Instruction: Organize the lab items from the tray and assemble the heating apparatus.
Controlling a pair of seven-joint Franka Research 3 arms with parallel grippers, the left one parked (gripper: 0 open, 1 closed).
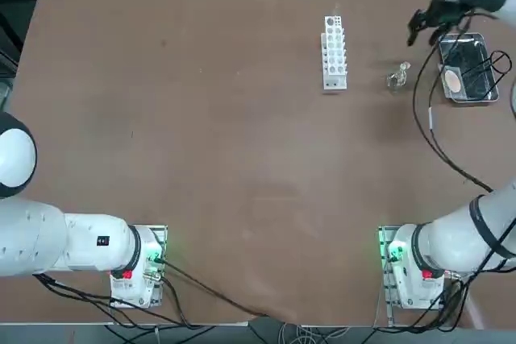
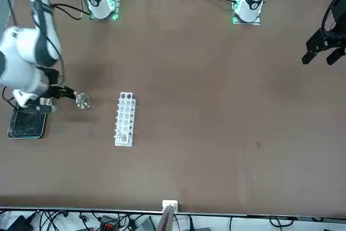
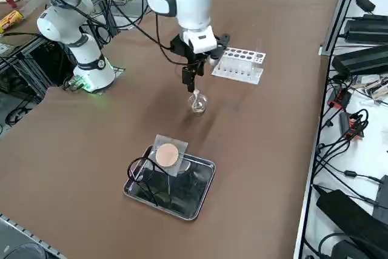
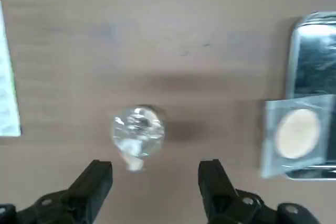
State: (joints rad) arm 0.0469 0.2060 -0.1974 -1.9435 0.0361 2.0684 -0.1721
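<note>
Burner point(image 4: 137, 132): clear glass, rounded, pale tip; positioned on the brown, matte surface point(image 1: 234, 151), between rack point(image 1: 334, 53) and tray point(image 1: 469, 68). Right claw point(image 4: 155, 166): released, near burner. Cables point(image 3: 354, 128) line the room's edge.

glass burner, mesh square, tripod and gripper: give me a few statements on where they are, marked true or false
The burner sits inside the tray. False: it stands on the bare table between the white rack and the tray.

The mesh square has a round tan centre. True.

The black wire tripod is at the tray. True.

The right gripper is closed on the burner. False: its jaws are open by the burner, with nothing between them.

The mesh square lies on the rack. False: it is at the tray.
</note>
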